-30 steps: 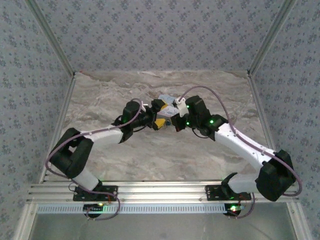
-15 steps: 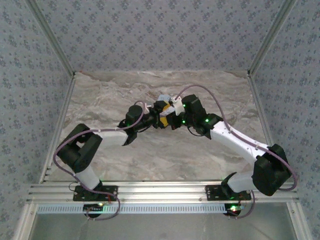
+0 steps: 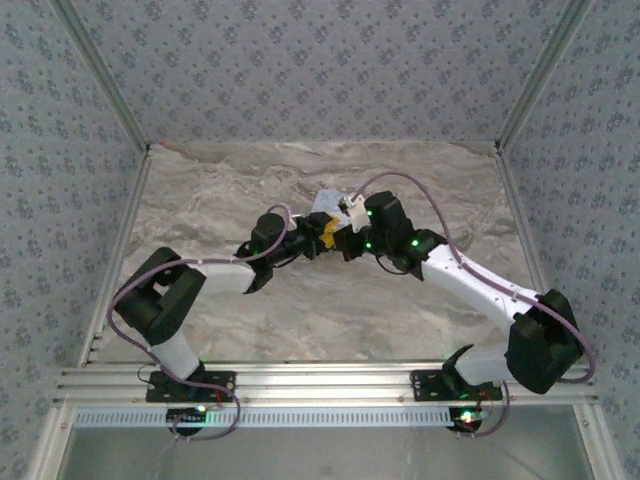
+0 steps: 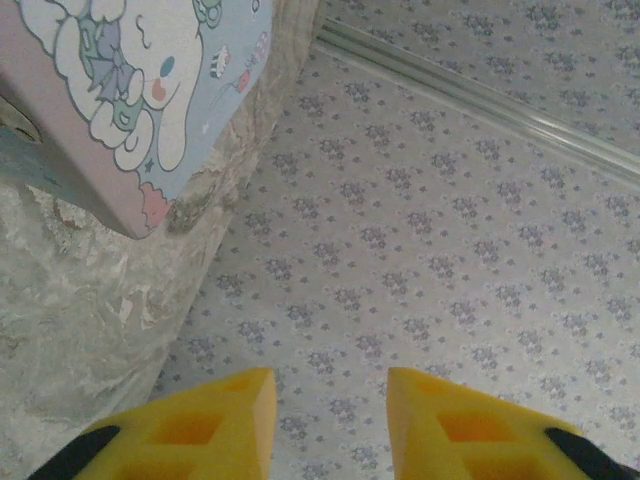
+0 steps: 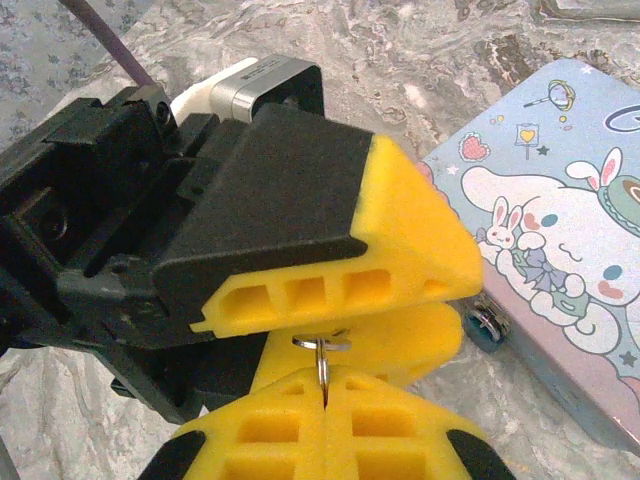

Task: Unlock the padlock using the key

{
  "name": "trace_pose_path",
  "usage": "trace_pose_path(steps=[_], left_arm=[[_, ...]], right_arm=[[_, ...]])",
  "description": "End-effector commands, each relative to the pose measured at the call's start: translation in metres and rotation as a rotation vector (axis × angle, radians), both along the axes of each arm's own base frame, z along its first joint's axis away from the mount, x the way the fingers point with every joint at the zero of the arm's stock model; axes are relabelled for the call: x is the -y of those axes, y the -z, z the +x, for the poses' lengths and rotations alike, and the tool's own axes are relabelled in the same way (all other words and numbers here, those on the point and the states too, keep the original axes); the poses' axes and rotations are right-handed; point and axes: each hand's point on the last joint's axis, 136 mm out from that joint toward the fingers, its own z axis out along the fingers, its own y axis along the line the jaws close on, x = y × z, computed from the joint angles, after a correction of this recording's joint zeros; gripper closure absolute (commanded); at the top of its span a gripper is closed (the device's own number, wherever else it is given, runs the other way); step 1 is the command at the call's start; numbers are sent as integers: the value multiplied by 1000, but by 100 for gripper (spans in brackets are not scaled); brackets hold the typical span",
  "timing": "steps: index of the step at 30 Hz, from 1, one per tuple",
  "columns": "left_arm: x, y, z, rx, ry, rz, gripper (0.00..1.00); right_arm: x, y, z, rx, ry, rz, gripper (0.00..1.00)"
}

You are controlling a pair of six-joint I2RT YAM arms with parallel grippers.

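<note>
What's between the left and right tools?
Right wrist view: a thin silvery key, pinched in the right tool, sticks up toward the left tool.

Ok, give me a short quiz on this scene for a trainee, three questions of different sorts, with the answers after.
1. True or false: the two grippers are at opposite ends of the table.
2. Multiple choice: the right gripper pinches A) a thin metal key, B) a coin, C) a screw.
3. Short answer: which gripper has its fingers apart with nothing between them?

Key:
1. False. They meet mid-table, beside the tin.
2. A.
3. The left gripper.
</note>
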Motion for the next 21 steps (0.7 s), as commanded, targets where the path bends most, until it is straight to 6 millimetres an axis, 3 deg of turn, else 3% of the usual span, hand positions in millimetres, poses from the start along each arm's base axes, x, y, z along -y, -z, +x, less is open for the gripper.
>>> trace_pose_path(steps=[1,9,21], left_arm=[[1,-8,-1,25,-4,-29,73],[1,-5,-1,20,-3,-17,90],[0,0,-2,12,-2,2,92]], right_arm=[[5,-2,-3,-3,17,4,100],[7,-1,-3,-8,22,5,100],[14,-4,-4,-1,40,13,100]])
